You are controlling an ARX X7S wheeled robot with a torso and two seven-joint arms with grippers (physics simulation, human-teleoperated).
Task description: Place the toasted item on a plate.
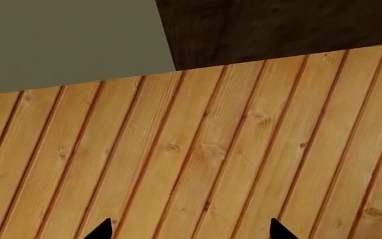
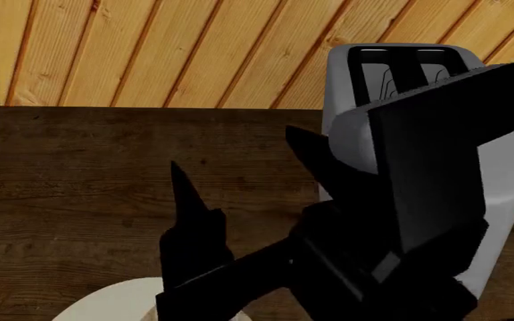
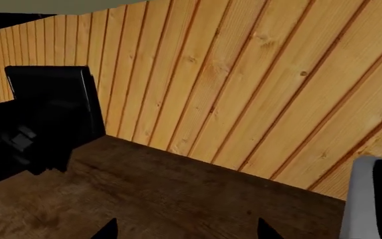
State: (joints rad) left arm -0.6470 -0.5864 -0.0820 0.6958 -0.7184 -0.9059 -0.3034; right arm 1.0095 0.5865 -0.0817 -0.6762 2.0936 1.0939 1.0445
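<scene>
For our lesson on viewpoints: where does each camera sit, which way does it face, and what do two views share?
Head: high up, facing down over the table, toaster, plate edge and plank wall; the right arm and right hand show.
Left wrist: by the left hand, facing the plank wall; only its fingertips show.
Right wrist: by the right hand, facing table and wall; fingertips show.
Shared: head and right wrist both show the toaster.
</scene>
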